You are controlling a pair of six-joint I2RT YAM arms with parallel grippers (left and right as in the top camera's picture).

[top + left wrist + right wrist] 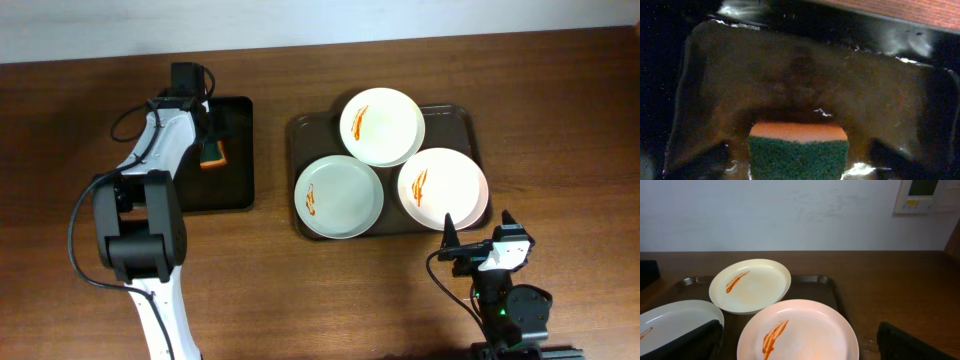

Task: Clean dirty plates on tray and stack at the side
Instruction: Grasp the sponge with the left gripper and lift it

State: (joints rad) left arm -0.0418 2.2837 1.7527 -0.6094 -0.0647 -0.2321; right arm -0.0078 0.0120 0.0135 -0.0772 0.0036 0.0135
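Three white plates with orange sauce streaks lie on the brown tray [300,135]: a far plate [381,126], a left plate [339,196] and a right plate [443,188]. A sponge [212,153], orange with a green scouring face, lies on the black tray [235,165]. My left gripper [208,138] hangs over it, and in the left wrist view the sponge [798,131] sits between the open jaws [798,162], which do not press it. My right gripper [478,232] is open and empty just in front of the right plate [805,325].
The black tray [805,75] looks wet and glossy. The brown tray [827,287] lies right of centre, with bare wooden table to its right [560,150] and in front of the black tray [250,280].
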